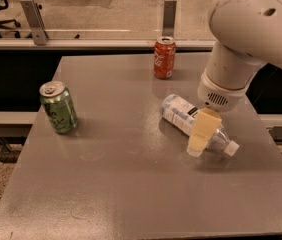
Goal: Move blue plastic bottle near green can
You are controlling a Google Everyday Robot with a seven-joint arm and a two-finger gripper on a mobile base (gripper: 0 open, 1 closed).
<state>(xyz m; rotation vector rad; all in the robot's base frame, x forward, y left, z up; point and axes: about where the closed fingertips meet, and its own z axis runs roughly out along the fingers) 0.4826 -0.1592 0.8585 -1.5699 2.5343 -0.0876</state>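
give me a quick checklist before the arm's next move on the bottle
1. Blue plastic bottle lying on its side, cap pointing right: ok
2. Gripper down at the bottle's neck end: ok
3. Firm hold on the bottle: cannot tell
4. Green can upright at the left: ok
5. Bottle near green can: not ok, far apart
6. Red cola can behind, off the leftward path: ok
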